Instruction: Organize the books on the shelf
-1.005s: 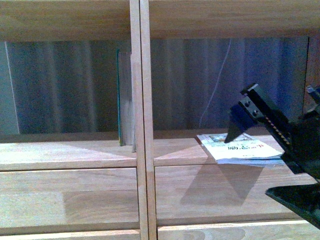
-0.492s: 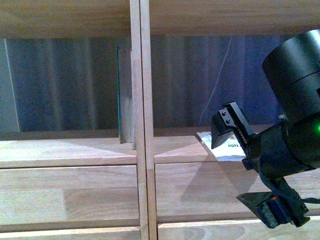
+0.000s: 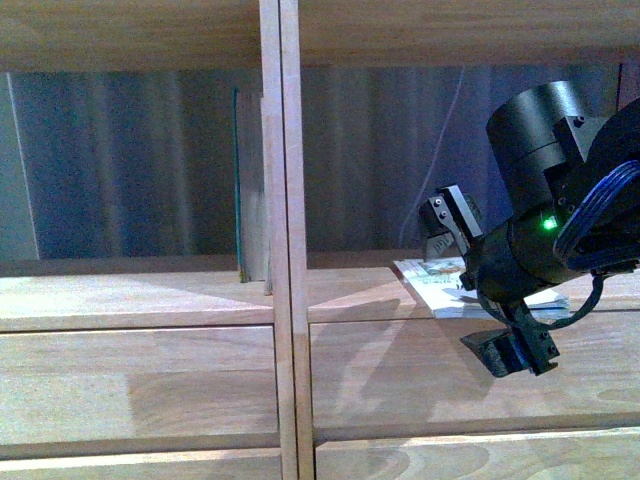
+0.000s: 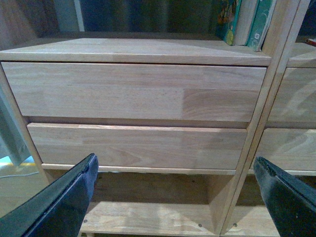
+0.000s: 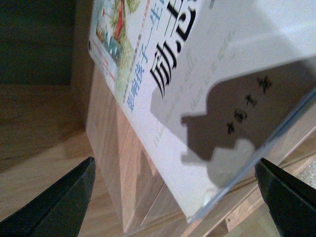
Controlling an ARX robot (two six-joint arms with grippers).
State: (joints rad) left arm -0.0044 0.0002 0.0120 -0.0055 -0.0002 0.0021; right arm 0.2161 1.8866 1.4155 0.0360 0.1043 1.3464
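The right tool [image 3: 452,290], the nearer one, has its fingers spread wide and holds nothing, and the white paperback [image 3: 430,284] lies flat on the shelf [image 3: 350,300] just ahead of it, one edge overhanging toward it.

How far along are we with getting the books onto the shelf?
Done: books stand upright against the divider in the left cubby. In hand: the right gripper, jaws open, is at the white book lying flat in the right cubby, not yet gripping it. Left: grasp it and stand it up. The left gripper hangs open by the drawers.
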